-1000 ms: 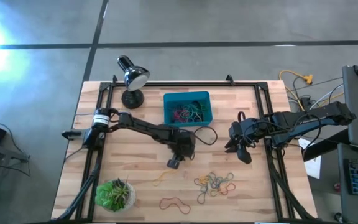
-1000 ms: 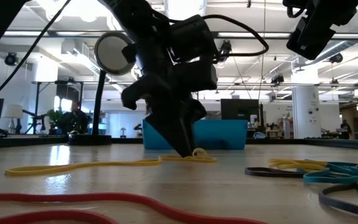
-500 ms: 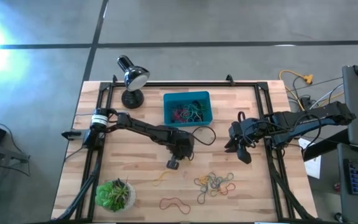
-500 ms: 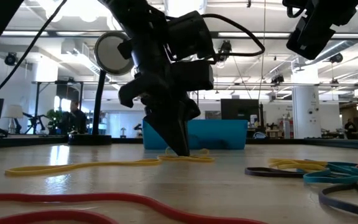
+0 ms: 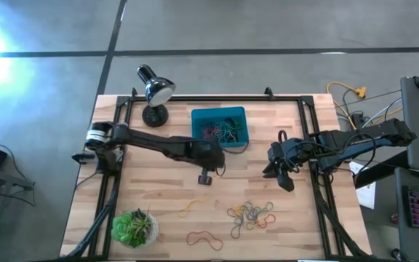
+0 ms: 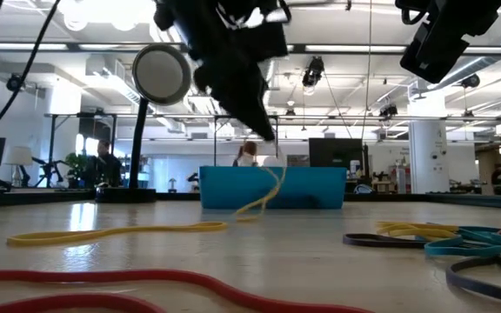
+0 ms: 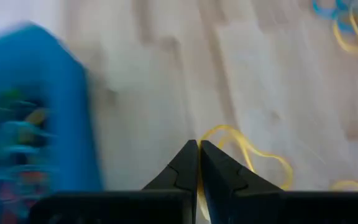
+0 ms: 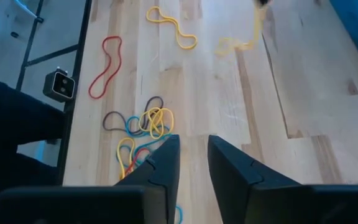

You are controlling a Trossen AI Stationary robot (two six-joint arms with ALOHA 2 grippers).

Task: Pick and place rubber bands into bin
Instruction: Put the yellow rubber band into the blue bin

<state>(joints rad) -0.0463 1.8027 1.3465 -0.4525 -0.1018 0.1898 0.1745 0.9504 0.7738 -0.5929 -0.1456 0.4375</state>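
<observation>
My left gripper (image 6: pixel 268 135) is shut on a yellow rubber band (image 6: pixel 261 193) and hangs above the table just in front of the teal bin (image 5: pixel 220 126). The bin holds several coloured rubber bands. Another yellow band (image 5: pixel 190 207), a red one (image 5: pixel 204 238) and a tangled pile (image 5: pixel 251 213) lie flat on the wood near the front edge. My right gripper (image 8: pixel 192 140) waits open over the table's right part, with nothing between its fingers. My left gripper pinches the yellow band at its top end (image 7: pixel 205 138) between its two shut fingertips (image 7: pixel 188 155). The fingers slant down from the table's left side. The band hangs slack below them as a loose loop, its lower end (image 6: pixel 243 213) close above the tabletop.
A desk lamp (image 5: pixel 155 91) stands at the far left, left of the bin. A small green plant (image 5: pixel 134 227) sits at the near left corner. Black rails (image 5: pixel 115 182) run along the table's sides. Bare wood lies between the bin and the pile.
My left gripper has risen from the tabletop and gone toward the far edge, nearer the bin, tipping less steeply down. The yellow band that lay flat under its tips now hangs from them. The other bands have stayed where they were.
</observation>
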